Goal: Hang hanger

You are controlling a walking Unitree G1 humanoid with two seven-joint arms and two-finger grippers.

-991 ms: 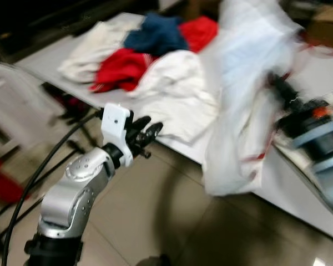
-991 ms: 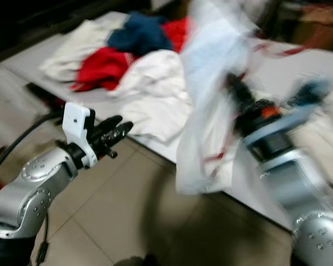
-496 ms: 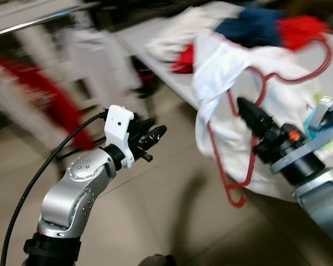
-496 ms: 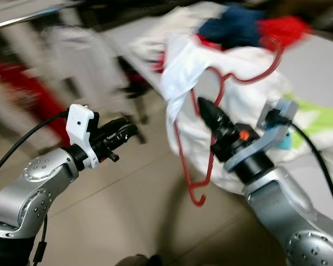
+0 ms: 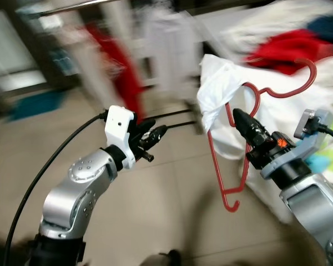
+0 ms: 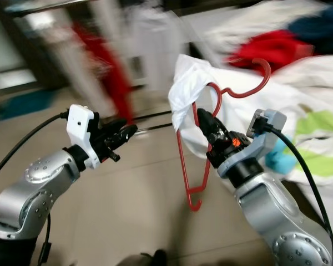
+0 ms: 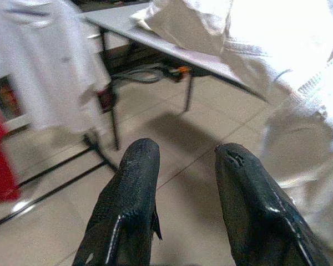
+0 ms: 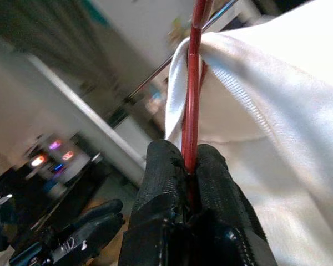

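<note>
The right gripper (image 6: 204, 119) is pinching a red hanger (image 6: 202, 141). Its two black fingers (image 8: 164, 177) are pressed tight on the thin red bar, one on each side. The hanger is up in the air in front of the robot, over the floor (image 5: 155, 205). It is tilted, with its hook (image 5: 297, 83) pointing off to the robot's right. One end of the hanger curls at the bottom, well above the floor.

A white cloth (image 5: 219, 91) hangs over the top of the hanger, right beside the gripper. It looks bunched up and droops down on one side.

The left gripper (image 5: 155, 133) is held out in front too, well apart from the hanger. Its two black fingers (image 7: 127, 188) are spread apart with nothing between them. Tan floor tiles show in the gap.

Behind the hanger is a table (image 7: 116, 25) with a pile of clothes (image 6: 277, 44) on it, red, blue and white. Some green and white cloth (image 6: 316, 138) lies close to the right arm. Off to the robot's left, more clothes hang up, a red piece (image 5: 114, 58) and a white piece (image 5: 166, 47), but they are very blurry. A black cable (image 5: 50, 166) runs along the left arm.

I cannot read any words or labels anywhere. It is all too blurry for that.
</note>
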